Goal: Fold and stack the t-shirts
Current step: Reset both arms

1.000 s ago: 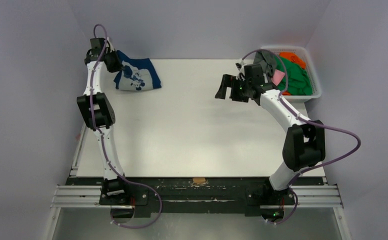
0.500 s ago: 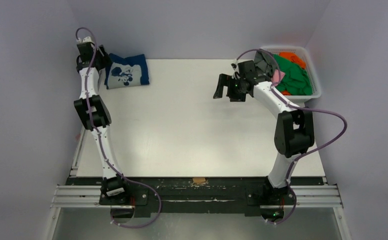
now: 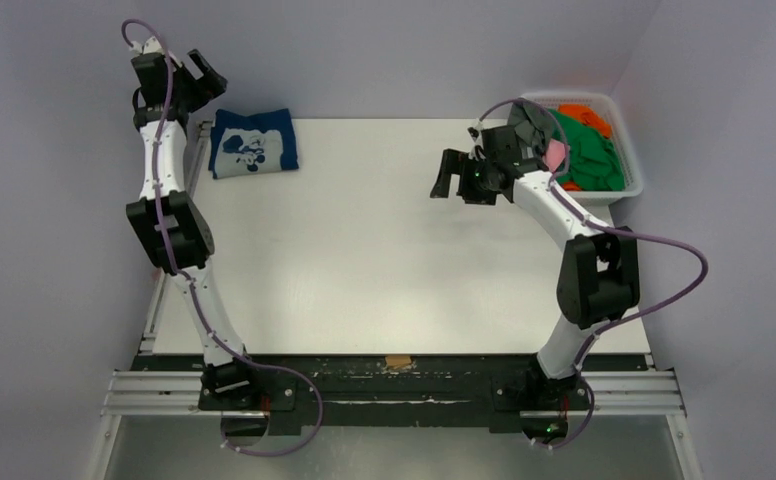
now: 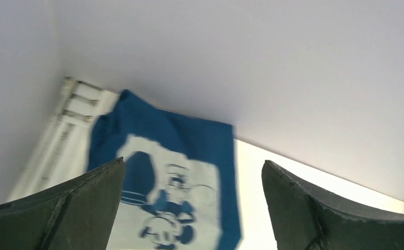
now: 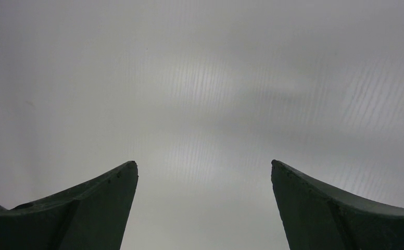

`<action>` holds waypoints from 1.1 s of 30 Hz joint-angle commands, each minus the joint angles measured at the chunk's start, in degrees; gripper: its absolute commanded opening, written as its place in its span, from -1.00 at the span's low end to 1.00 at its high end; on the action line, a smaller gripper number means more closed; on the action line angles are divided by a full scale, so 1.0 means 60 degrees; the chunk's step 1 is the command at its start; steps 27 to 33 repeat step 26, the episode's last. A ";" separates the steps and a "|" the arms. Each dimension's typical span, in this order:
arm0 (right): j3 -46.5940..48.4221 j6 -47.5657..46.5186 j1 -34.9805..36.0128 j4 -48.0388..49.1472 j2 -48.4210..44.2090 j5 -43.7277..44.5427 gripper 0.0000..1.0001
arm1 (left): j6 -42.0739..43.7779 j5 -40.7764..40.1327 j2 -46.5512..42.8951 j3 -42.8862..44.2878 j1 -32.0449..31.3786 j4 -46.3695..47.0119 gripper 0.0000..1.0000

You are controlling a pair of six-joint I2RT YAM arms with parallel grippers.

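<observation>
White mesh basket sits at the far-right table edge and holds a loose heap of t-shirts: green one takes most of the room, orange one at the back, a grey one and a pink bit hanging over the left rim, partly hidden behind the right arm. Navy blue t-shirt lies folded on the white table at the far-left corner, white print facing up, not in the basket. Left gripper is up in the air off the far-left corner, just beside the navy shirt and not touching it; jaws spread wide, nothing in them. Right gripper hangs over the table left of the basket, jaws apart, empty. Top view is the only one showing the basket and both arms. Left wrist view shows the left gripper fingers wide apart with the navy blue t-shirt below, and makes the print a cartoon mouse figure in white and blue; small marks inside it are too blurred to read. Right wrist view shows the right gripper fingers spread against a plain grey blur only, no shirt or basket in it.
</observation>
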 commanded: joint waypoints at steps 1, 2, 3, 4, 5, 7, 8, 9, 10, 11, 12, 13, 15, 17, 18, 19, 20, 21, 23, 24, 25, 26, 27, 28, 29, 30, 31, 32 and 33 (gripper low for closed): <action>-0.0762 0.0032 -0.0041 0.0919 -0.1392 0.1072 0.98 | -0.1379 0.1697 -0.2064 -0.2129 -0.0542 0.0012 1.00; -0.1065 0.0086 -0.0065 0.1150 -0.1671 0.1258 0.98 | -0.1497 0.1506 -0.2766 -0.3213 -0.0779 0.0503 1.00; -0.1343 0.0156 -0.0114 0.1360 -0.1909 0.1380 0.97 | -0.1512 0.1385 -0.3514 -0.4378 -0.1032 0.1035 1.00; -0.1672 0.0257 -0.0171 0.1533 -0.2127 0.1477 0.98 | -0.1464 0.1277 -0.4427 -0.5652 -0.1426 0.1387 1.00; -0.1973 0.0388 -0.0250 0.1710 -0.2305 0.1524 0.98 | -0.1370 0.1124 -0.4987 -0.6417 -0.1735 0.1534 1.00; -0.2606 0.0663 -0.0415 0.1994 -0.2653 0.1582 0.98 | -0.1286 0.0796 -0.6060 -0.7727 -0.2278 0.1397 1.00; -0.2934 0.0815 -0.0499 0.2162 -0.2846 0.1700 0.98 | -0.1276 0.0612 -0.6600 -0.8390 -0.2532 0.1299 1.00; -0.3290 0.0854 -0.0532 0.2351 -0.3090 0.1816 0.98 | -0.1328 0.0353 -0.7108 -0.9053 -0.2741 0.1232 1.00; -0.3674 0.0750 -0.0544 0.2647 -0.3324 0.1808 0.98 | -0.1401 0.0104 -0.7566 -0.9664 -0.3039 0.1185 1.00; -0.4042 0.0554 -0.0549 0.2864 -0.3569 0.1707 0.98 | -0.1448 -0.0170 -0.7965 -1.0223 -0.3306 0.1073 1.00; -0.4308 0.0394 -0.0557 0.2975 -0.3794 0.1601 0.98 | -0.1511 -0.0516 -0.8268 -1.0603 -0.3587 0.0725 1.00; -0.4539 0.0330 -0.0547 0.3077 -0.3974 0.1590 0.98 | -0.1515 -0.0823 -0.8533 -1.0936 -0.3880 0.0449 1.00; -0.4818 0.0291 -0.0546 0.2987 -0.4324 0.1894 0.98 | -0.1485 -0.1374 -0.8911 -1.1401 -0.4484 -0.0011 1.00; -0.5186 0.0325 -0.0546 0.3045 -0.4601 0.2232 0.98 | -0.1495 -0.1470 -0.9396 -1.2043 -0.4954 0.0199 1.00; -0.5438 0.0399 -0.0546 0.3183 -0.4731 0.2424 0.98 | -0.1513 -0.1437 -0.9695 -1.2390 -0.5102 0.0444 1.00; -0.5636 0.0523 -0.0546 0.3326 -0.4860 0.2536 0.98 | -0.1534 -0.1348 -0.9978 -1.2725 -0.5198 0.0669 1.00; -0.5827 0.0552 -0.0547 0.3474 -0.4997 0.2554 0.98 | -0.1529 -0.1220 -1.0209 -1.2952 -0.5217 0.0750 1.00; -0.6029 0.0581 -0.0546 0.3756 -0.5121 0.2560 0.98 | -0.1528 -0.1240 -1.0396 -1.3071 -0.5232 0.0655 1.00; -0.6413 0.0621 -0.0546 0.4090 -0.5417 0.2549 0.98 | -0.1417 -0.1364 -1.0641 -1.3191 -0.5234 0.0401 1.00; -0.6580 0.0602 -0.0547 0.4268 -0.5582 0.2790 0.98 | -0.1350 -0.1442 -1.0737 -1.3263 -0.5234 0.0315 1.00; -0.6754 0.0600 -0.0546 0.4390 -0.5758 0.3023 0.98 | -0.1314 -0.1504 -1.0859 -1.3425 -0.5234 0.0334 1.00; -0.6912 0.0594 -0.0546 0.4486 -0.5928 0.3261 0.98 | -0.1289 -0.1551 -1.0990 -1.3592 -0.5234 0.0432 1.00; -0.6912 0.0594 -0.0546 0.4486 -0.5928 0.3261 0.98 | -0.1289 -0.1551 -1.0990 -1.3592 -0.5234 0.0432 1.00; -0.6912 0.0594 -0.0546 0.4486 -0.5928 0.3261 0.98 | -0.1289 -0.1551 -1.0990 -1.3592 -0.5234 0.0432 1.00; -0.6912 0.0594 -0.0546 0.4486 -0.5928 0.3261 0.98 | -0.1289 -0.1551 -1.0990 -1.3592 -0.5234 0.0432 1.00; -0.6912 0.0594 -0.0546 0.4486 -0.5928 0.3261 0.98 | -0.1289 -0.1551 -1.0990 -1.3592 -0.5234 0.0432 1.00; -0.6912 0.0594 -0.0546 0.4486 -0.5928 0.3261 0.98 | -0.1289 -0.1551 -1.0990 -1.3592 -0.5234 0.0432 1.00; -0.6912 0.0594 -0.0546 0.4486 -0.5928 0.3261 0.98 | -0.1289 -0.1551 -1.0990 -1.3592 -0.5234 0.0432 1.00; -0.6912 0.0594 -0.0546 0.4486 -0.5928 0.3261 0.98 | -0.1289 -0.1551 -1.0990 -1.3592 -0.5234 0.0432 1.00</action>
